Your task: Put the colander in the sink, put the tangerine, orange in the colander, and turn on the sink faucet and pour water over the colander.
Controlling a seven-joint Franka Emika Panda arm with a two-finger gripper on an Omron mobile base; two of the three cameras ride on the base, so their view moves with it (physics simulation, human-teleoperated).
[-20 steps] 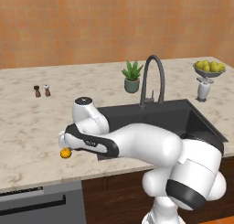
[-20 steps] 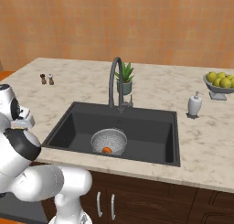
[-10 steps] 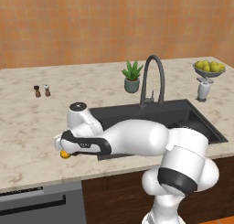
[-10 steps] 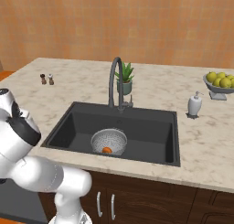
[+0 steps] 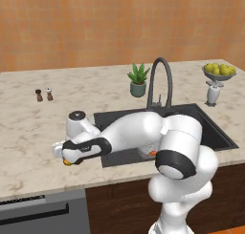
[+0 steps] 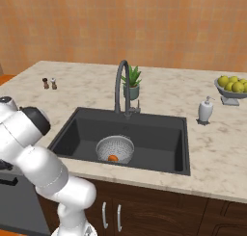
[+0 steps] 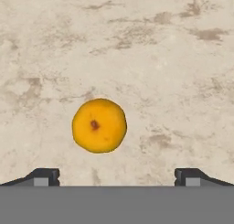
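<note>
The colander (image 6: 115,150) sits on the floor of the sink (image 6: 159,134), toward the basin's 7 o'clock corner in the right base view, and it holds one small orange-coloured fruit (image 6: 113,158) at its 6 o'clock side; whether that one is the tangerine or the orange cannot be told. The sink faucet (image 6: 120,88) stands at the basin's back rim, at 12 o'clock from the colander. A second round orange fruit (image 7: 99,125) lies on the marble counter (image 7: 160,58) to the left of the sink; in the hand view it rests between the two fingertips (image 7: 43,176) and a little toward 12 o'clock of them, touched by neither. The gripper (image 7: 117,177) hangs over it with its jaws spread wide and nothing grasped. In the left base view this fruit (image 5: 67,162) peeks out under the hand. A footed bowl (image 6: 230,96) at 3 o'clock holds yellow-green fruit (image 6: 230,83)
</note>
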